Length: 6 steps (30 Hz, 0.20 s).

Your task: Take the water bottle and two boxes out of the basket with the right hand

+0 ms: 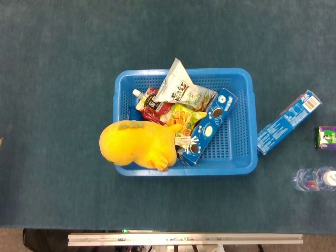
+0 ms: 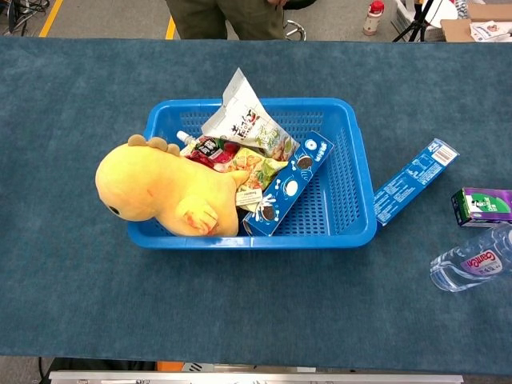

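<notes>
The blue basket (image 1: 239, 165) (image 2: 336, 236) stands mid-table. A clear water bottle (image 1: 315, 179) (image 2: 472, 267) lies on the table at the right edge. A long blue box (image 1: 287, 122) (image 2: 414, 181) lies on the cloth, its lower end against the basket's right wall. A small purple box (image 1: 326, 137) (image 2: 482, 206) stands right of it. Another blue cookie box (image 1: 207, 127) (image 2: 286, 190) lies slanted inside the basket. Neither hand shows in either view.
Inside the basket are a yellow plush dinosaur (image 1: 137, 145) (image 2: 156, 190) overhanging its left front rim, a white snack bag (image 1: 177, 86) (image 2: 242, 120), a red pouch (image 1: 153, 105) and a green packet (image 1: 184, 115). A person (image 2: 228, 16) stands beyond the table's far edge.
</notes>
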Tool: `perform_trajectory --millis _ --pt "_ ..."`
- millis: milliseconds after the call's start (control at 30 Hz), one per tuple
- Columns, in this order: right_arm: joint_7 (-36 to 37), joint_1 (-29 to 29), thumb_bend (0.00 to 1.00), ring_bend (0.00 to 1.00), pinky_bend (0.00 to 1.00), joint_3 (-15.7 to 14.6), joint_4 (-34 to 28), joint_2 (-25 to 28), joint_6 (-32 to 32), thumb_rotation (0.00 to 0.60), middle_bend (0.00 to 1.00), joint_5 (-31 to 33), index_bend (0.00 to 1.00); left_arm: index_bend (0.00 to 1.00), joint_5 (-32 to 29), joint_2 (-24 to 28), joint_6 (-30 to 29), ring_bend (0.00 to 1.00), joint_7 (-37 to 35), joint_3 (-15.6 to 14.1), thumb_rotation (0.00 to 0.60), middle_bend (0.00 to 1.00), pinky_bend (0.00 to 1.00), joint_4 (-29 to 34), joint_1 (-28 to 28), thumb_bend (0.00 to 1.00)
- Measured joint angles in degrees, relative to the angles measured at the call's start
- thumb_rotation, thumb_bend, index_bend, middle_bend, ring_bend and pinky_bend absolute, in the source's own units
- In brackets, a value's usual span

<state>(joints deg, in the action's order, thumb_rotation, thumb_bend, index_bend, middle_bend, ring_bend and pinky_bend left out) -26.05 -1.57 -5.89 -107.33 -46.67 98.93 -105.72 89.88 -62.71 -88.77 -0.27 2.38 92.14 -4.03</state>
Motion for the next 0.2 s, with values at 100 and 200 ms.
perform_trajectory --millis 100,200 --pt "1.5 -0.4 0.00 0.24 0.33 0.3 0.9 -0.4 0.0 0.600 0.29 0.6 0.28 0.28 0.2 -0.1 -0.4 0.04 -0.2 0.0 0.600 0.10 0.23 -0.1 0.1 0.20" --pt "3.0 -1.0 0.00 0.24 0.33 0.6 1.9 -0.8 0.1 0.600 0.29 1.1 0.28 0.28 0.3 -0.2 -0.3 0.04 0.1 -0.1 0.600 0.10 0.23 -0.2 0.0 0.20"
